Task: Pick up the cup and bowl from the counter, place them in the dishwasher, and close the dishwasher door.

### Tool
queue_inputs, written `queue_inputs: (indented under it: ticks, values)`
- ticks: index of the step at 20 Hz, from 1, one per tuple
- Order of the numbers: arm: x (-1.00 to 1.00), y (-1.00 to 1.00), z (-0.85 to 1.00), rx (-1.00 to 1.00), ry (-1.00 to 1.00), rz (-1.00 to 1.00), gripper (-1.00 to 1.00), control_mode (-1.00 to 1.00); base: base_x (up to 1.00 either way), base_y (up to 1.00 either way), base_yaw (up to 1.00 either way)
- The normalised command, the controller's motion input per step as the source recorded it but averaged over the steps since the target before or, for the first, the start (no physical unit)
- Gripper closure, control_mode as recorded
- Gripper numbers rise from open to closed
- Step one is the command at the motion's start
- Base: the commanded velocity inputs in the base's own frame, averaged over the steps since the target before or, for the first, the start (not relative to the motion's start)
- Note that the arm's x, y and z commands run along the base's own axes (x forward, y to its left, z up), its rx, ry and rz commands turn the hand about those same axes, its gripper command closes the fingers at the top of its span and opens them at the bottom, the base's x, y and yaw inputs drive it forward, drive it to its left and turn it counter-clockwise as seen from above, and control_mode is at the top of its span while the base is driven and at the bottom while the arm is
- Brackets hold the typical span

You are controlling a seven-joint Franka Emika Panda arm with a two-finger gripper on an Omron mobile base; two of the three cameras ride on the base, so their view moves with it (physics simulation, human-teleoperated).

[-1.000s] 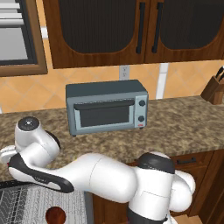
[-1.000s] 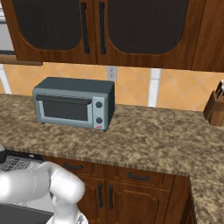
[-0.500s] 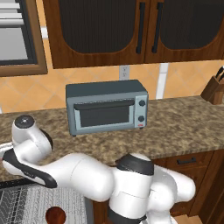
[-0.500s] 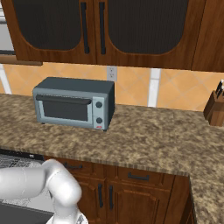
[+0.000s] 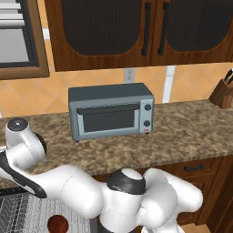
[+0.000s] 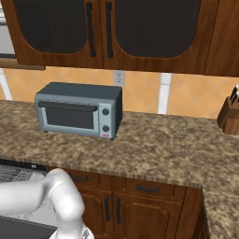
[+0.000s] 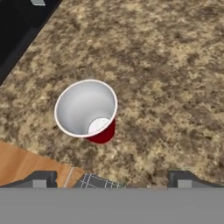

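Red cup (image 7: pixel 87 110) stood upright on the speckled counter (image 7: pixel 166 70), white rim and inside showing. Gripper (image 7: pixel 109 179) hovered above, fingers spread wide, holding nothing.

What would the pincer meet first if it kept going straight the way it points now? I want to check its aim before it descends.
Probably the cup, standing upright on the counter, left of the centre line between the open pincer's tips. Dead centre it might reach bare granite beside the cup; depth is unclear.
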Motion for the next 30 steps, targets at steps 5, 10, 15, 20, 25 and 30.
queue_inputs:
  ticks: [5,10,15,20,25,30]
  values:
    - [0.33,0.02,-0.22,0.0,0.0,-0.02,-1.0,-1.0,0.0,0.0,0.0]
    - [0.36,0.14,-0.23,0.0,0.0,-0.03,-1.0,-1.0,0.0,0.0,0.0]
    - [0.43,0.34,-0.11,0.0,0.0,-0.06,-1.0,-1.0,0.0,0.0,0.0]
    - [0.3,0.22,-0.12,0.0,0.0,-0.07,-1.0,-1.0,0.0,0.0,0.0]
    - [0.15,0.08,-0.11,0.0,0.0,-0.07,-1.0,-1.0,0.0,0.0,0.0]
    - [-0.25,0.0,-0.18,0.0,0.0,-0.09,-1.0,-1.0,0.0,0.0,0.0]
